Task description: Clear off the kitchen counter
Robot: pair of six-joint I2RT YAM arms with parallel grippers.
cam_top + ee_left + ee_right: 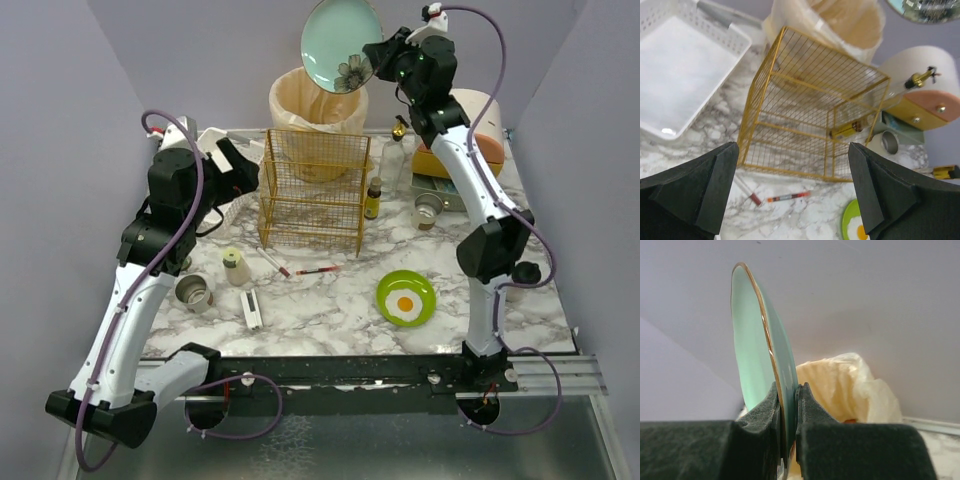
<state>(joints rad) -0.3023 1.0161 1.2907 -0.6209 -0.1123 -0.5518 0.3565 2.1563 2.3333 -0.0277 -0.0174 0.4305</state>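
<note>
Your right gripper (372, 62) is clamped on the rim of the mint-green plate (340, 42). It holds the plate on edge, high above the bag-lined bin (315, 115) at the back of the kitchen counter (330, 300). The pinch takes only a narrow strip of rim, so the plate can swing in the jaws. Move slowly and avoid sharp wrist turns.

If you are tipping scraps, hold the lower edge over the bag's mouth, not over the gold wire rack (313, 190) just in front. I cannot tell where the plate should end up. The rack and the white slotted tray (680, 75) both look likely. Lower it edge-first and let go only once something bears it.

Your left gripper (238, 170) hangs wide open and empty over the counter's left side, near the tray. A green dish with an egg (405, 298) and a metal cup (193, 292) lie on the marble.
</note>
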